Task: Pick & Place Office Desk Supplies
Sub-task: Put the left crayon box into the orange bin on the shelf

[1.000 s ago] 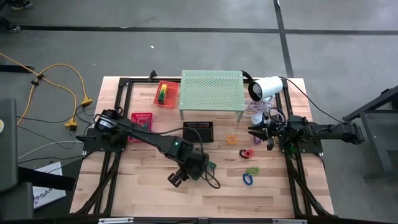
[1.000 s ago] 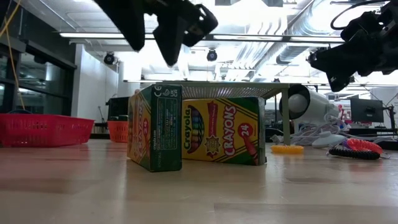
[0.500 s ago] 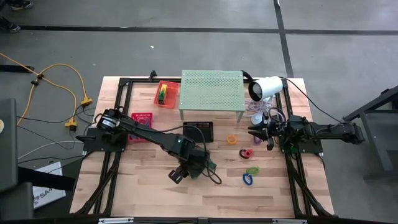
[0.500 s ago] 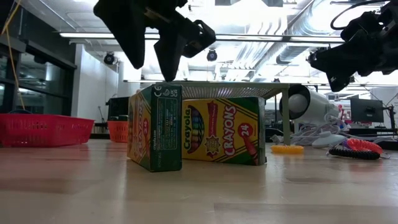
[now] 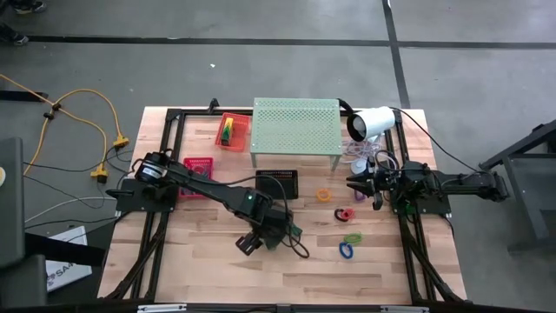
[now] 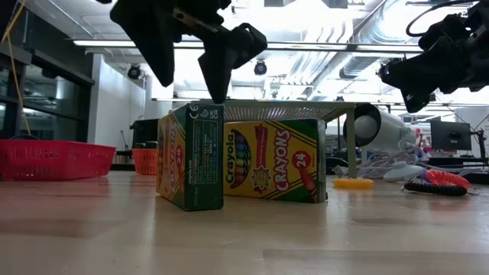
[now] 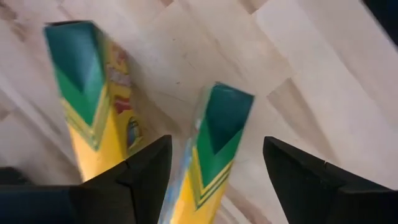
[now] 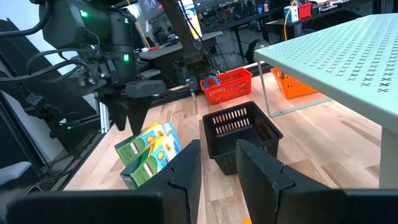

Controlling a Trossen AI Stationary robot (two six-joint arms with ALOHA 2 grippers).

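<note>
Two yellow-and-green crayon boxes stand upright on the wooden table close together, one [image 6: 191,156] nearer the camera, the other [image 6: 275,160] behind it. My left gripper [image 6: 187,84] hangs open just above their tops, pointing steeply down. In its wrist view one box top [image 7: 221,118] lies between the fingers and the other box [image 7: 81,81] lies outside them. I see no touch. Orange [image 5: 323,195], red [image 5: 345,214], green [image 5: 353,237] and blue [image 5: 346,250] loops lie toward the right. My right gripper [image 5: 352,181] waits level at the right edge, open, with nothing between its fingers.
A black basket [image 5: 277,183] stands just beyond the boxes. Two red baskets [image 5: 231,130] [image 5: 196,168] sit at the far left, the farther one holding a yellow-and-green piece. The pale-green perforated shelf [image 5: 295,127] and white lamp [image 5: 371,122] stand along the far edge, with cables beside the lamp.
My left gripper has opened wider above the crayon boxes, and its fingertips now stand closer to the box tops. The boxes have not moved.
</note>
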